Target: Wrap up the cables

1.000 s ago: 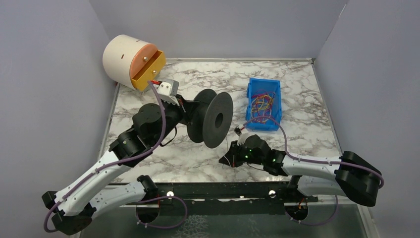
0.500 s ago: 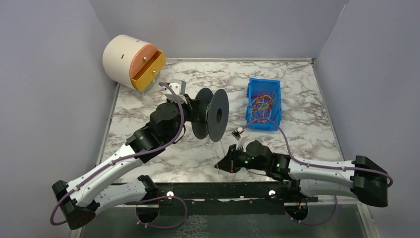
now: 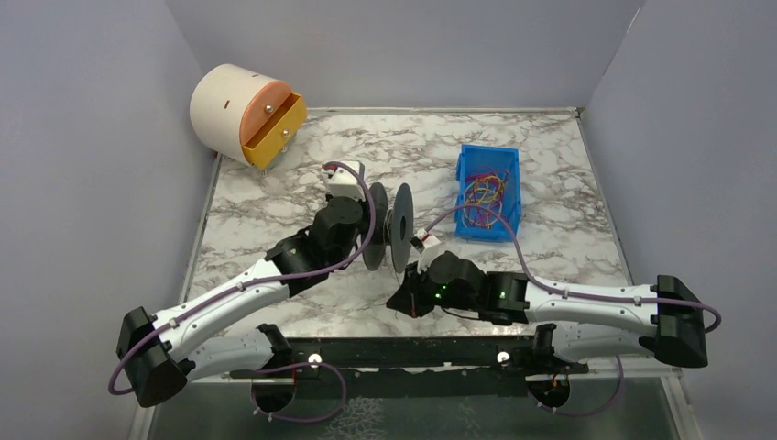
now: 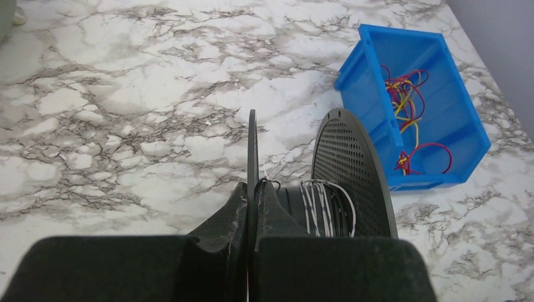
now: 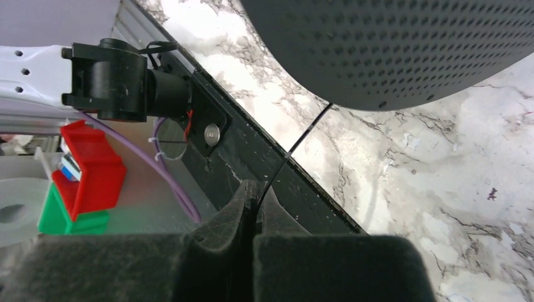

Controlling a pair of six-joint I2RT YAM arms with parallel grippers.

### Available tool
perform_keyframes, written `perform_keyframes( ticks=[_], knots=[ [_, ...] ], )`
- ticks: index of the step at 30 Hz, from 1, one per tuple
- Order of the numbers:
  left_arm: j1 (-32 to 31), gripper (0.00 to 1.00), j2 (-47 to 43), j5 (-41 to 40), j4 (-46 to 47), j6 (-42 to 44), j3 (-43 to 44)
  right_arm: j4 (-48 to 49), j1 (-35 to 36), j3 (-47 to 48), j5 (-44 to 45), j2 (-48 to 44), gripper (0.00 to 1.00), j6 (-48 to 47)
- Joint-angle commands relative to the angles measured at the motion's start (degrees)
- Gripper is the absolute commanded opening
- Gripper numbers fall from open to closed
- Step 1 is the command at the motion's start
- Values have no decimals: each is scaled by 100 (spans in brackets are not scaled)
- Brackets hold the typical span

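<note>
A black spool [image 3: 392, 238] with two perforated discs is held in the air above mid-table. My left gripper [image 3: 373, 234] is shut on its near disc [image 4: 252, 157], and white and black cable turns [image 4: 324, 204] lie round the hub. My right gripper [image 3: 400, 302] sits just below the spool near the table's front edge, shut on a thin black cable [image 5: 296, 141] that runs up to the spool's disc [image 5: 390, 44].
A blue bin [image 3: 488, 191] of red and yellow wires stands right of the spool, also in the left wrist view [image 4: 419, 107]. A cream and orange drum [image 3: 246, 114] sits at the back left. The black front rail [image 3: 412, 353] lies below the right gripper.
The left arm has carried the spool down and turned it edge-on to the top camera. The right gripper has moved left and up under the spool.
</note>
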Motion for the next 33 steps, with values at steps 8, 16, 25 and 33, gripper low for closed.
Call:
perform_keyframes(
  ticks=[8,16,25,33],
  knots=[
    [-376,0,187,-760,321,89,-259,-1913,157,1552,819,232,1,-864],
    [-754,0,264,-1003,148,157,-474,-2274,149,2097,1511,285,1,-1080],
    [-1301,0,290,-1402,99,-81,-759,-1880,135,1923,2348,93,1,-257],
    [-2002,0,381,-2307,-39,-456,-913,-2253,139,1896,3336,213,1,915]
  ],
)
